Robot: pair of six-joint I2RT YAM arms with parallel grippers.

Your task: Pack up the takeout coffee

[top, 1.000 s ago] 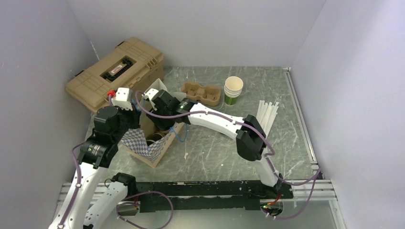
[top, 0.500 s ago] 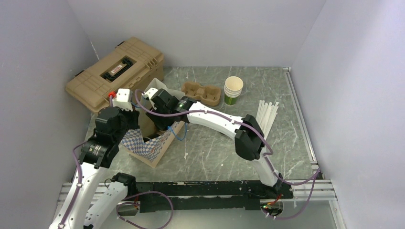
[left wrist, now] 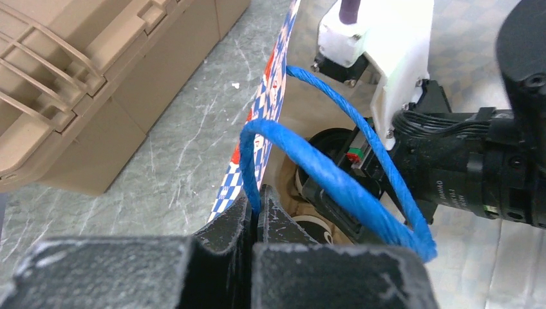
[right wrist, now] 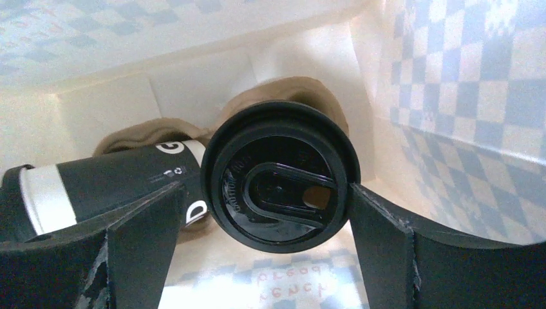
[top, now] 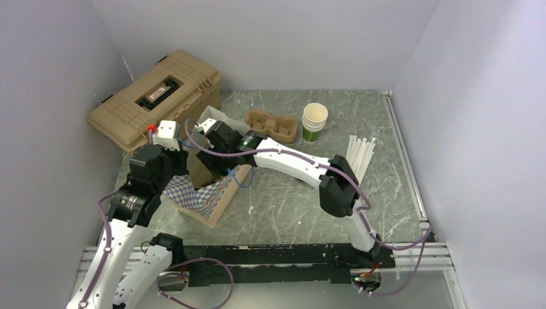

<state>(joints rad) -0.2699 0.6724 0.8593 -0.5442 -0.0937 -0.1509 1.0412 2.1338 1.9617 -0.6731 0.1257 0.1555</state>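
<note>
The takeout coffee [right wrist: 280, 190], a cup under a round black lid, stands in a brown carrier [right wrist: 290, 96] inside the blue-checked paper bag [top: 199, 193]. My right gripper [right wrist: 267, 193] is deep in the bag and open. Its fingers [right wrist: 386, 251] straddle the lid, the right one at the rim and the left one a sliver away. A second cup [right wrist: 122, 180] with a black sleeve lies beside it on the left. My left gripper [left wrist: 257, 206] is shut on the bag's blue rope handle [left wrist: 335, 174] and holds the bag's mouth up.
A tan toolbox [top: 158, 96] stands at the back left, close behind the bag. An empty cardboard cup carrier [top: 270, 125], a stack of lidless cream cups [top: 314, 121] and a bundle of white straws [top: 360, 154] lie at the back right.
The bag sits about as it did before, and part of its dark opening still shows from above. My right wrist has hardly moved.
</note>
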